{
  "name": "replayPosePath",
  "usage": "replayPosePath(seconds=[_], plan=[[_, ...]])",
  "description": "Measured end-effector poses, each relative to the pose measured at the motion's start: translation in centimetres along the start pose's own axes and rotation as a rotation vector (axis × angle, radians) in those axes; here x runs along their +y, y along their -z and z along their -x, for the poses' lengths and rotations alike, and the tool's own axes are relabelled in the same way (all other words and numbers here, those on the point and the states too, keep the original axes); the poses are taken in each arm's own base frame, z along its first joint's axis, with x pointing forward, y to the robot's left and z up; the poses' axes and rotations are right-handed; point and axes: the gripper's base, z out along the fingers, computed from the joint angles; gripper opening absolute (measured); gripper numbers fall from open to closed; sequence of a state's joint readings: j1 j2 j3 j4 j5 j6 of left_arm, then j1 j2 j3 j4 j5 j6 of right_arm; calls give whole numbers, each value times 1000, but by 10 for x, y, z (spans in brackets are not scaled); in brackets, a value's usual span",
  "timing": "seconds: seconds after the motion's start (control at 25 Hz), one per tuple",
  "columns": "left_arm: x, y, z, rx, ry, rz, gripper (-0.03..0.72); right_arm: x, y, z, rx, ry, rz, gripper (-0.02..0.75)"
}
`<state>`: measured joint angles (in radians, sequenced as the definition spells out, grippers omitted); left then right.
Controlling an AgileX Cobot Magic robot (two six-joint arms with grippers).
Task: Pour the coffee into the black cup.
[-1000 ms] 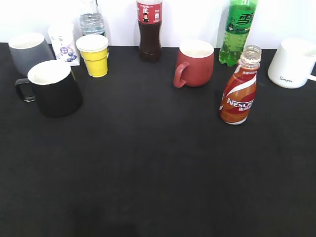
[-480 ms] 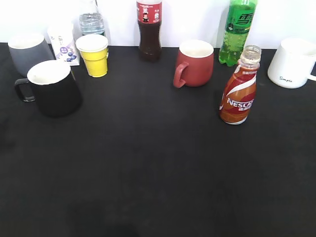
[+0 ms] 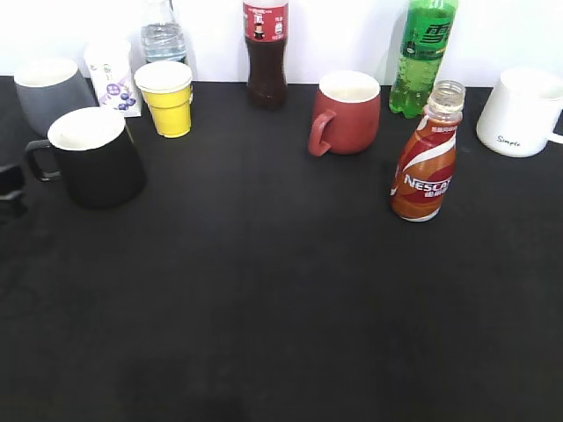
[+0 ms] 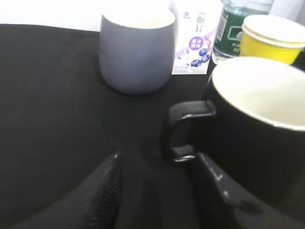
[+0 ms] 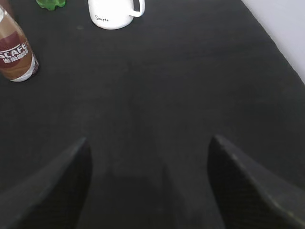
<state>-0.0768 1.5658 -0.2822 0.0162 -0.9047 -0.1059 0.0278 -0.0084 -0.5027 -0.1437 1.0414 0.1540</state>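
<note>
The coffee bottle [image 3: 426,167], with an orange-red and white NESCAFE label and no cap, stands upright at the right; it also shows at the top left of the right wrist view [image 5: 14,52]. The black cup [image 3: 95,156], white inside, stands at the left with its handle [image 4: 181,131] pointing left. My left gripper [image 4: 159,155] is open, its fingertips just short of the handle; it shows at the exterior view's left edge [image 3: 9,185]. My right gripper [image 5: 148,140] is open and empty over bare table, right of the bottle.
A grey mug [image 3: 48,88], a small carton [image 3: 113,79], a yellow cup [image 3: 167,97], a water bottle [image 3: 164,35], a cola bottle [image 3: 266,53], a red-brown mug [image 3: 347,112], a green bottle [image 3: 424,53] and a white mug [image 3: 521,112] stand along the back.
My left gripper has come into the exterior view at the left edge, next to the black cup's handle. The bottle and cups have not moved.
</note>
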Motion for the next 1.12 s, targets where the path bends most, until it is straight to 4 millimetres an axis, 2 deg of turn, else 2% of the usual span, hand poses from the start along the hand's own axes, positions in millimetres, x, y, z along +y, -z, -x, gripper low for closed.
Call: replayPosePath(seconds=[0.32,0.44,0.64,0.76,0.84,0.92,1.04,1.12], plan=[[1,-35,-13,-16,-1,-6,370,0,0,0,0,0,0,588],[1,-45,-5,-48,-2,-11,370,0,0,0,0,0,0,588],[0,-65,-8,-44,-7,-18,370,0,0,0,0,0,0,588],[-1,-86,-9,-49,-24,-44,363,0,0,0,0,0,0,588],[1,-105,-9,-72,-44,-73,283,0,0,0,0,0,0,588],[0,-113,-7,-87,-51,-85,74,0,0,0,0,0,0,588],[-1,-109,-7,-93,-53,-87,69,0,0,0,0,0,0,588],[-3,-90,-2,-94,-66,-105,67,0,0,0,0,0,0,588]])
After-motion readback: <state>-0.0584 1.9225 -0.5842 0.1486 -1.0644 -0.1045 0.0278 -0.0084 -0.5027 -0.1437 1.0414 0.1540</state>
